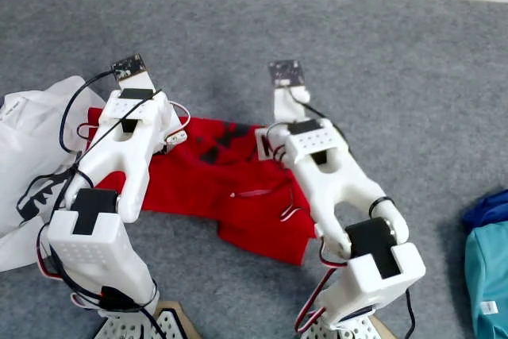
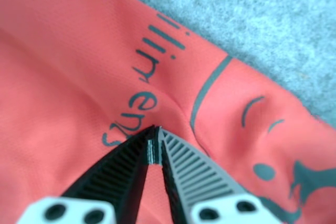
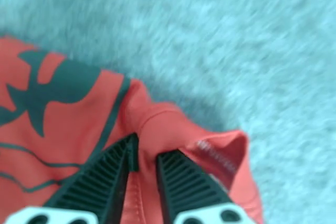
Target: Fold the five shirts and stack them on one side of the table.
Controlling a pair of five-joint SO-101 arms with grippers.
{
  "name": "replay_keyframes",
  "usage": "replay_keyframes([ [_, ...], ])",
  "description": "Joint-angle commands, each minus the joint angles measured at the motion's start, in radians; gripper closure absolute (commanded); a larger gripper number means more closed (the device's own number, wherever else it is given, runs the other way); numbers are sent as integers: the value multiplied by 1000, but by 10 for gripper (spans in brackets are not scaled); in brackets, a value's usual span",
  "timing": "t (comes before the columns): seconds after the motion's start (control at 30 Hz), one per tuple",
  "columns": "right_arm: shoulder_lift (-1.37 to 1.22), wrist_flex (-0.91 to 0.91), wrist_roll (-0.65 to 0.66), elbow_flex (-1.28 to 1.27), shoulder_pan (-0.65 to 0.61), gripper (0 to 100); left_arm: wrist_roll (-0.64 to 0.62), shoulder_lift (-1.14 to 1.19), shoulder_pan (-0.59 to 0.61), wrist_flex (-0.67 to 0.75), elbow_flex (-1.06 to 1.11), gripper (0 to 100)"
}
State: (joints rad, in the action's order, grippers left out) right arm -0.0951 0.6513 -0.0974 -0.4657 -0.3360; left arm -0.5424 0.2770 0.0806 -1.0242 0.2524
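Note:
A red shirt (image 1: 238,196) with dark print lies crumpled on the grey table (image 1: 381,61), under both arms. In the left wrist view my left gripper (image 2: 153,148) is shut, its tips pinching the red shirt (image 2: 79,51) beside the dark lettering, and creases run into the tips. My right gripper (image 3: 143,156) is shut on a raised fold of the red shirt (image 3: 63,98) near its edge, close to a sewn-in label (image 3: 215,156). From above, the left arm (image 1: 127,148) stands over the shirt's left part and the right arm (image 1: 317,156) over its upper right edge.
A white shirt (image 1: 32,132) lies bunched at the table's left edge, partly under the left arm. A blue shirt (image 1: 486,208) and a teal one (image 1: 488,275) lie at the right edge. Bare grey surface stretches across the far side.

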Motion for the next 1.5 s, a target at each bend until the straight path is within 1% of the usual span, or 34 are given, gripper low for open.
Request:
replay_keyframes([
  [0.0, 5, 2, -12, 104, 65, 991, -5, -7, 7, 12, -42, 990],
  [0.2, 2, -19, -14, 177, 154, 991, -5, -7, 7, 12, -42, 990],
  [0.3, -2, -90, -9, 174, 157, 991, -5, -5, 7, 12, -42, 990],
  [0.43, -74, -105, -6, 191, 156, 985, -5, -5, 7, 12, -42, 990],
  [0.47, -97, -101, -6, 211, 156, 964, -5, -5, 7, 12, -42, 990],
  [0.6, -130, -45, -6, 265, 173, 810, -5, -5, 5, 12, -42, 990],
  [0.63, -125, -35, -6, 272, 179, 786, -5, -5, 5, 12, -42, 990],
  [0.67, -117, -22, -6, 275, 188, 783, -5, -5, 5, 12, -42, 990],
  [0.77, -61, 10, -8, 269, 213, 827, -5, -5, 5, 12, -42, 990],
  [0.93, 58, 166, -12, 186, 234, 995, -5, -5, 5, 12, -42, 990],
  [1.23, 242, 174, -6, -30, 269, 991, -5, -5, 4, 12, -42, 990],
  [1.47, 254, 170, -6, -128, 269, 991, -5, -5, 4, 12, -41, 990],
])
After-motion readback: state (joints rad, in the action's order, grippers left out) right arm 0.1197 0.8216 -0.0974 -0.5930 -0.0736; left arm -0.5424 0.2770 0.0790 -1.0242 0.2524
